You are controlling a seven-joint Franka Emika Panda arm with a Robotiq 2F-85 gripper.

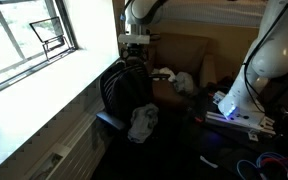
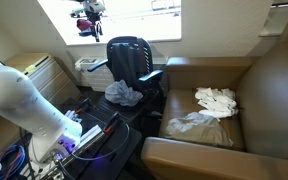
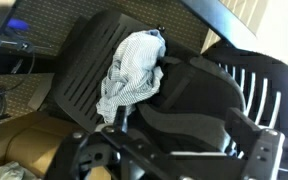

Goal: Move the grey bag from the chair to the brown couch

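Chair seat (image 3: 79, 70) — grey bag (image 3: 129, 72) crumpled, long axis diagonal in wrist view | end effector (image 1: 134, 50) spread

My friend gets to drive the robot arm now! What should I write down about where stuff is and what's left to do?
Gripper: up high above the backrest of the black office chair, not holding the bag. It is open.
Crumpled grey bag: lying on the chair's seat, untouched.
Brown leather couch: beside the chair, with white crumpled cloths on its seat.
Done: nothing yet.
Left: lower to the seat, grip the bag, lift it, carry it to the couch, let go.
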